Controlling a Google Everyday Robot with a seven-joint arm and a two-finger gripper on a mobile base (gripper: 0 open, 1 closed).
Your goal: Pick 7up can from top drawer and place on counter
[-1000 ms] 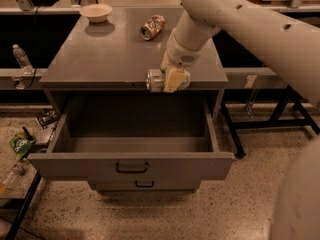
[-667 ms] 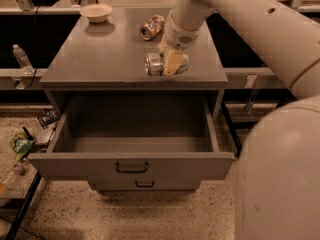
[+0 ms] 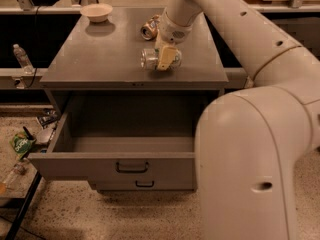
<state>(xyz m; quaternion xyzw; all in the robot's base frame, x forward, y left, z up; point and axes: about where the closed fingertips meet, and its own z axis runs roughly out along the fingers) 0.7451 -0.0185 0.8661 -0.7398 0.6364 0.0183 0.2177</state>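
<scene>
Our gripper sits low over the counter, a little in front of the middle of it, and its pale yellowish fingers are opening around the 7up can. We see the can lying on its side across the grip, its shiny metal end turned to the left. It is right at the counter surface, but we cannot tell whether it rests there or hangs just above. The white arm comes down to it from the upper right, and a thick section of it fills the right foreground.

Just behind the gripper, further back on the counter, a brown-orange can also lies on its side. A small pale bowl stands upright near the far left corner, well apart from both cans.

Below the counter's front edge the top drawer is pulled wide open, and its dark bar handle faces us. A narrower lower drawer front shows beneath it.

To the left we see a clear plastic bottle on a low ledge and a green packet on the speckled floor.
</scene>
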